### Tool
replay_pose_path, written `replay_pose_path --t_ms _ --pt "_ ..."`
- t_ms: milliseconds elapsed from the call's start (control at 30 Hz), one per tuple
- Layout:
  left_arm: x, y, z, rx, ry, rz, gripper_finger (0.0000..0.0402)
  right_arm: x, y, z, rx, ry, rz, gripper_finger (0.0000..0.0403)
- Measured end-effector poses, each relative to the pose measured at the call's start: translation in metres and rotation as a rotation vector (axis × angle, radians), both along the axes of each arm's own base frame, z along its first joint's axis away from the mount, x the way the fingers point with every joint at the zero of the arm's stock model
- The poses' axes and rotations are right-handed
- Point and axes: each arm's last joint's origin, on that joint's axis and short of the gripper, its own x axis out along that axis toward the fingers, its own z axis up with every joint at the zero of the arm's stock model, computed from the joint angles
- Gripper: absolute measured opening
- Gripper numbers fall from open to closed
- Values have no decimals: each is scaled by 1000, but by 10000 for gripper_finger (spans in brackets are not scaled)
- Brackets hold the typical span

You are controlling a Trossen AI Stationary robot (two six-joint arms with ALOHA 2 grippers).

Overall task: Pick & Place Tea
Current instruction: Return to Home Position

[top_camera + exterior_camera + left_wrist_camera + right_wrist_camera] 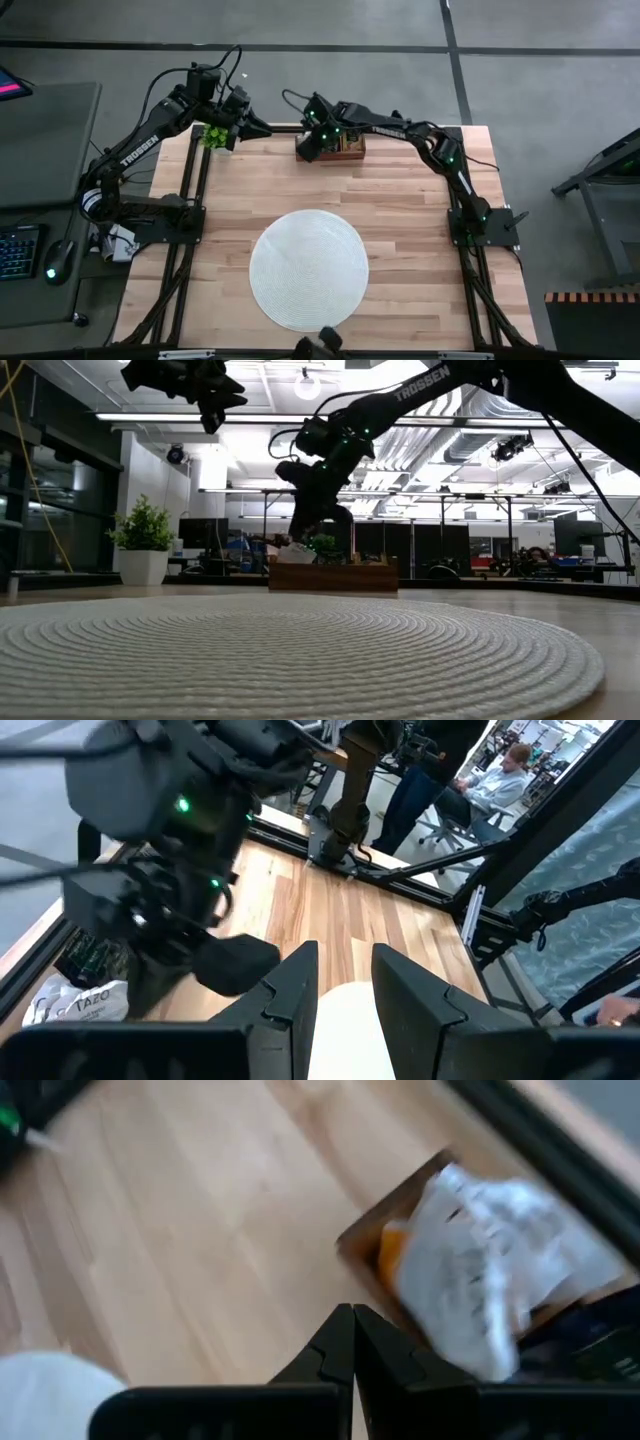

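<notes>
At the tray (352,150) end, right pincer (352,1330) clenched, empty; left pincer (345,988) released at far edge of table (400,205)

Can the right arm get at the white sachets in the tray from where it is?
Probably yes. The right gripper hangs right by the wooden tray, and the white sachets stick up uncovered with nothing between. It is shut, though, and would need opening first.

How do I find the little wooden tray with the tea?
Start at the big round white mat on the table. Straight across, at the far edge, sits the brown wooden tray, under the right gripper. Only it holds tea sachets.
</notes>
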Motion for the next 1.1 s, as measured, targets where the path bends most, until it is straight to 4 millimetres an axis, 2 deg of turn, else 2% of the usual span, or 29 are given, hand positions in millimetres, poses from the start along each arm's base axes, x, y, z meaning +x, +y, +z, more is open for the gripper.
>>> replay_pose_path --t_ms 133,233,300,433,567,633,700,833,967,1100 --pt "0 0 0 -3 -2 -5 96 3 24 -5 65 63 100 0" --pt "0 0 0 -1 -5 -7 96 6 57 -6 37 167 236 0" --pt "-1 -1 1 5 -8 -8 96 6 77 0 -22 219 296 0" --pt "-10 -7 7 42 -16 7 96 6 103 30 -68 147 342 0" --pt "-36 -19 19 110 -34 61 96 0 117 69 -123 25 343 0" --pt "-49 -27 22 141 -28 91 96 -10 123 91 -167 -48 329 0" --pt "-60 -35 21 164 -35 114 96 -26 129 110 -204 -135 305 0" --pt "-81 -52 1 150 -44 162 96 -74 136 124 -273 -315 196 0" --pt "-93 -66 -28 95 -71 169 96 -136 148 117 -311 -474 64 0" --pt "-97 -74 -45 52 -148 155 96 -187 160 103 -371 -610 -25 0"
